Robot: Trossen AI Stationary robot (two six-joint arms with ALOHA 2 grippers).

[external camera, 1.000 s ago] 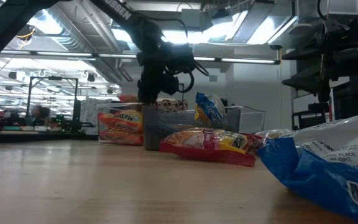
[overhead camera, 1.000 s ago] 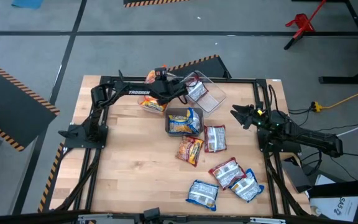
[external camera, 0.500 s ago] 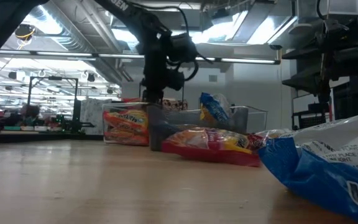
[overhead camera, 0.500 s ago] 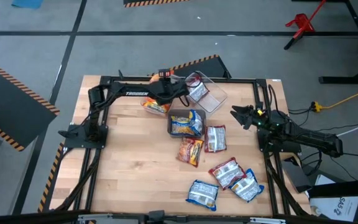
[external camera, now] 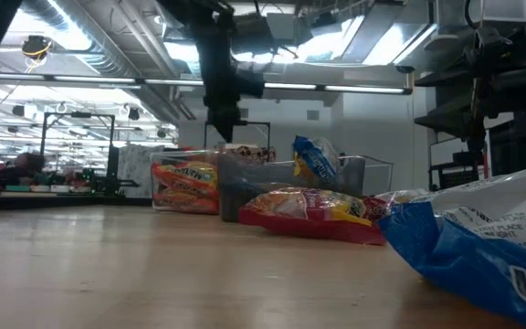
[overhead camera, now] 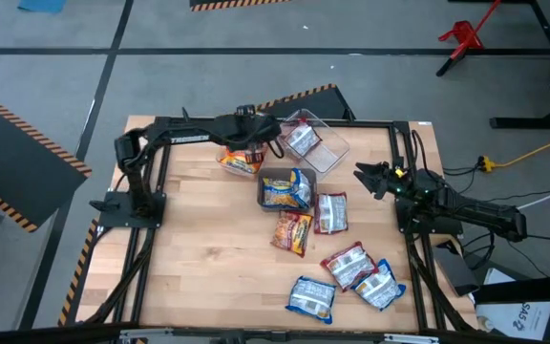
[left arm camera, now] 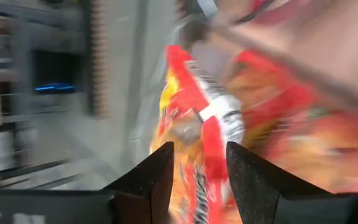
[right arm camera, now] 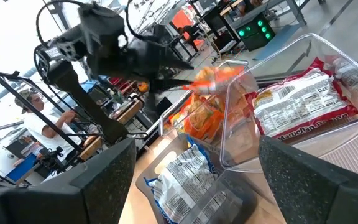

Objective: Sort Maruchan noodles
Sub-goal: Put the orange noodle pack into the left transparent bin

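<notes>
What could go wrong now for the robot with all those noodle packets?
The left pincer hangs over the orange crinkly noodle packets standing in their clear plastic bin; a bump might tip them out. The blue-and-white flat packet leans up out of the dark middle bin and could slide off. Loose red-and-white packets lie close together, so a grab might catch two.

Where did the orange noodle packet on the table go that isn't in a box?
In the high view, the loose orange packet lies near the table's middle, just in front of the bin of blue packets and beside a red-and-white packet on its right.
</notes>
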